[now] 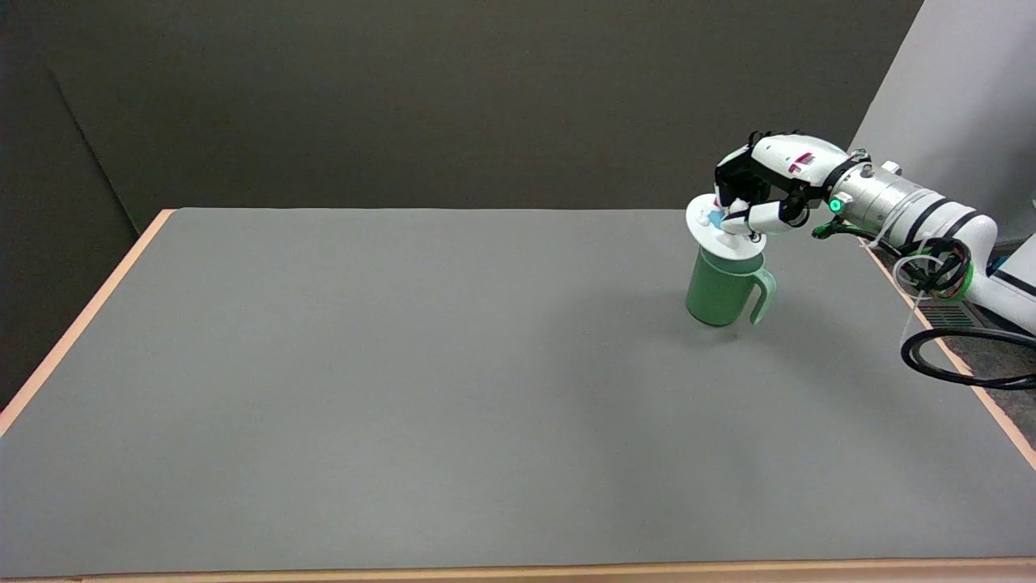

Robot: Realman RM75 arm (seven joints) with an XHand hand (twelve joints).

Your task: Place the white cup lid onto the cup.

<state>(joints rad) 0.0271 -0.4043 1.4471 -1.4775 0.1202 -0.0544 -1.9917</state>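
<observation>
A green cup (716,290) with a handle on its right side stands upright on the grey table, toward the back right. The white cup lid (712,231) sits tilted over the cup's mouth, its left edge jutting past the rim; whether it rests on the rim I cannot tell. My right hand (761,190) reaches in from the right, just above the cup, and pinches the lid by the knob on top between thumb and fingers. The cup's rim is partly hidden under the lid.
The grey table (405,389) has a pale wooden edge along its left, right and front sides. Black cables (963,356) loop beside the arm past the table's right edge. A dark wall stands behind the table.
</observation>
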